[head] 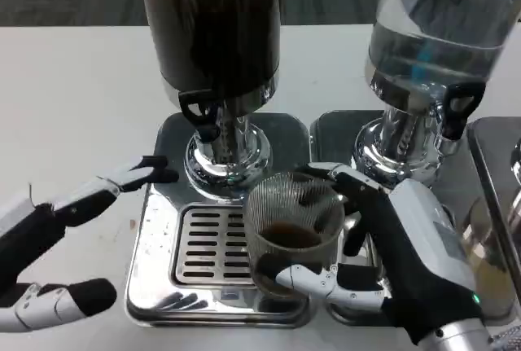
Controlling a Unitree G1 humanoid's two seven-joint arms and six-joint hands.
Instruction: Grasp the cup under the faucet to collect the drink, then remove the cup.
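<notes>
Between the right hand (383, 245) fingers, wrapping its ribbed sides, the cup (293, 233) is looking light, slippery, spill-prone; left hand (57, 245) is waiting open.

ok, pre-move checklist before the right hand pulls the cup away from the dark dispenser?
1. Right hand holds the cup, fingers on its front and back: ok.
2. Cup has collected drink, dark liquid in its bottom: ok.
3. Cup upright over the drip tray: ok.
4. Faucet of the dark dispenser closed, no stream visible: cannot tell whether the tap is fully shut.
5. Left hand out of the path, open beside the tray's left edge: ok.
6. Exit route: the clear dispenser and its base stand close on the right, so pulling toward the robot looks safer: ok toward the front.
</notes>
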